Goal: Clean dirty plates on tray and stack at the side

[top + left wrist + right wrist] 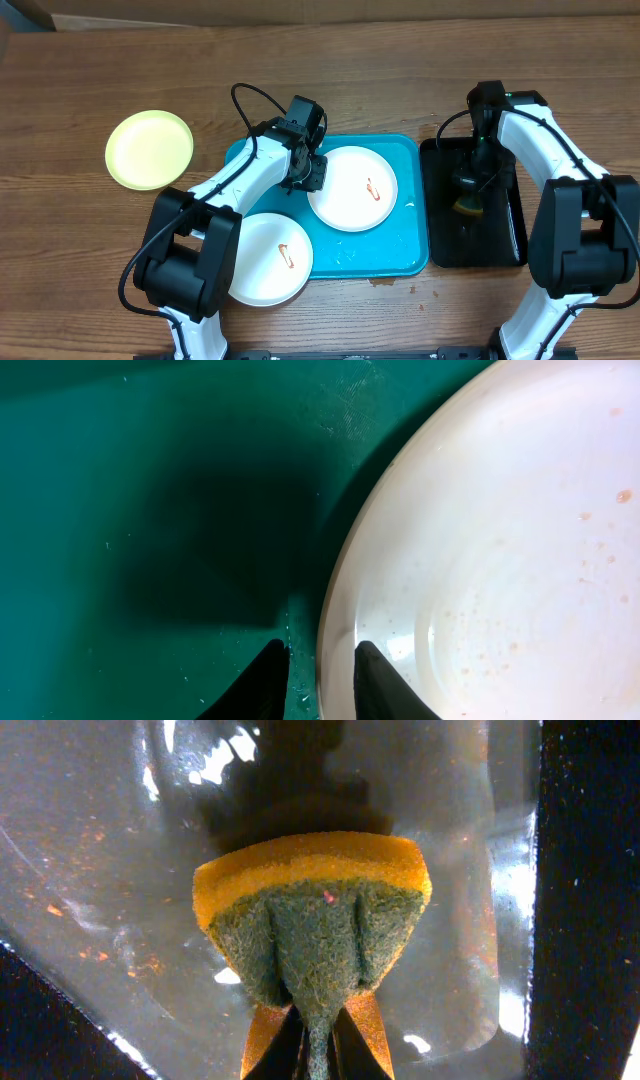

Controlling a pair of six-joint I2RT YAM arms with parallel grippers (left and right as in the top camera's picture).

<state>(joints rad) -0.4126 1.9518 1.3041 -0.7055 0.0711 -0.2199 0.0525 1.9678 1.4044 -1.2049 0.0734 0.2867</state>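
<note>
On the turquoise tray (400, 250) lies a white plate (350, 195) with a small red smear. A second smeared white plate (262, 265) overhangs the tray's front left corner. A pale yellow-green plate (150, 150) sits on the table at the far left. My left gripper (308, 178) is at the left rim of the plate on the tray. In the left wrist view the left gripper (322, 650) straddles the plate's (500, 560) rim, jaws slightly apart, with tray (150, 510) showing beside the outer finger. My right gripper (318, 1020) is shut on a yellow-and-green sponge (315, 910) above the black tray.
A narrow black tray (505, 240) stands right of the turquoise one, its surface wet and shiny under the sponge (466, 205). Water drops lie on the turquoise tray's front part. Bare wooden table surrounds both trays.
</note>
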